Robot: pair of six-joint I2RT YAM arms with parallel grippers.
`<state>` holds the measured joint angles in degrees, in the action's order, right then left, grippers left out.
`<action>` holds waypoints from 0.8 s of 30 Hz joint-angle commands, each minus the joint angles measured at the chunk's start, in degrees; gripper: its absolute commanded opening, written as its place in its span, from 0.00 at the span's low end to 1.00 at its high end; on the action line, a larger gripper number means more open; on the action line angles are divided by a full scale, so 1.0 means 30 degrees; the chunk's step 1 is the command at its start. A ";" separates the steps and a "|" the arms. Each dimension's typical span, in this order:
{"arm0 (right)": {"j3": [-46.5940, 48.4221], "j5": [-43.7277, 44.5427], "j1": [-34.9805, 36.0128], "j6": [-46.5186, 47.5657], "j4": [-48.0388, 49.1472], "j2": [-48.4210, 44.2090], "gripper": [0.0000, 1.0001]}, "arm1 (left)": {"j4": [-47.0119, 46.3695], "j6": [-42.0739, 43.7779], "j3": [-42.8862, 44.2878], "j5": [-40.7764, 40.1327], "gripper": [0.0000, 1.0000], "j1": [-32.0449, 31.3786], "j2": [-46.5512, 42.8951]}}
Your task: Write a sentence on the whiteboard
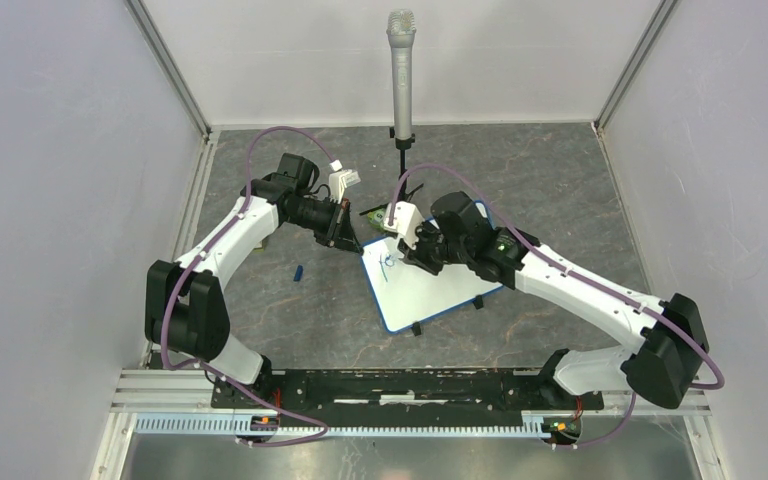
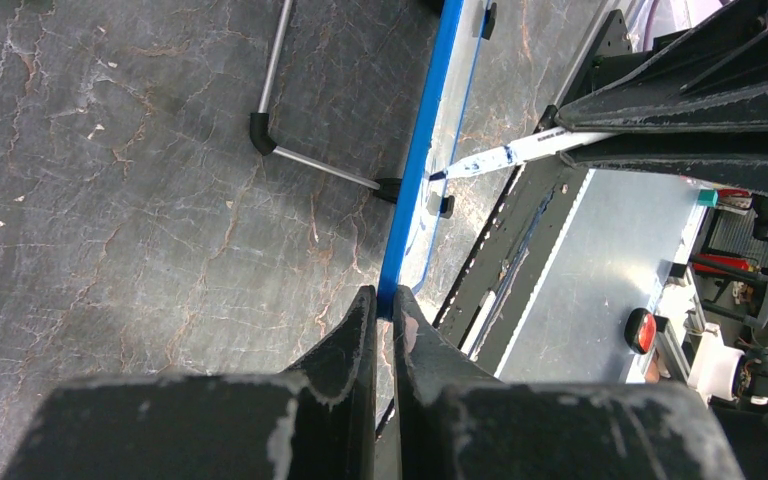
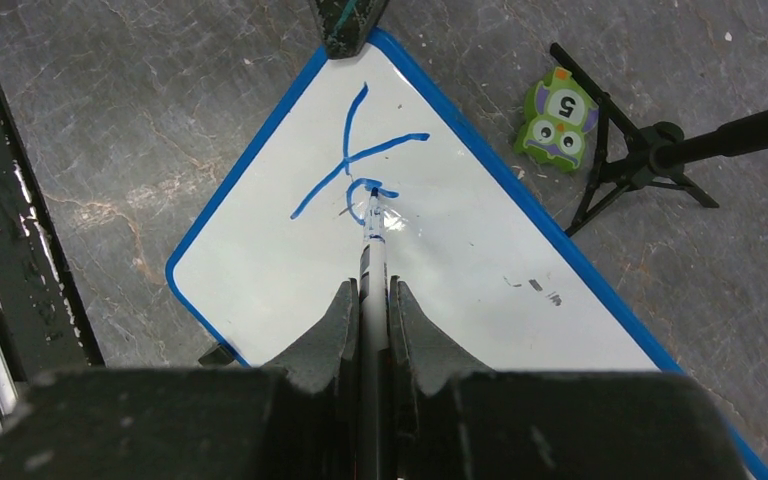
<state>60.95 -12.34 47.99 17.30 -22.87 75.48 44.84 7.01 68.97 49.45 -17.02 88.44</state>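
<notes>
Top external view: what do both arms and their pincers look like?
The left arm and right arm have white shells with bulky black joints. A purple cable loops along each. A small green light glows near the right wrist. The left pincer and right pincer have black fingers, scuffed whitish at the edges.

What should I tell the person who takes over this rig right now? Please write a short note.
Left gripper: shut on the blue edge of the whiteboard, at a corner.
Right gripper: shut on the marker, tip on the board.
Whiteboard: stands at a slant on the table, between the arms.
Done: the sentence has a "Y" and the start of the next letter.
Left: the rest of the sentence.
</notes>
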 commanded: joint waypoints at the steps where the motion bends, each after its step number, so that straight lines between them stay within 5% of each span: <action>1: 0.0441 0.0665 -0.0384 -0.0143 0.0453 -0.0752 0.00 | -0.0073 0.0585 -0.0080 -0.0279 0.02 -0.0026 -0.0601; 24: 0.0119 -0.1137 -0.0505 0.0160 -0.0691 -0.1191 0.00 | -0.0073 0.0590 0.0009 -0.0361 0.02 -0.0041 -0.0560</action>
<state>59.86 -14.13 46.59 17.43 -25.17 74.19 44.84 6.98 68.97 49.41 -17.02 88.44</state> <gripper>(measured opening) 0.153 0.120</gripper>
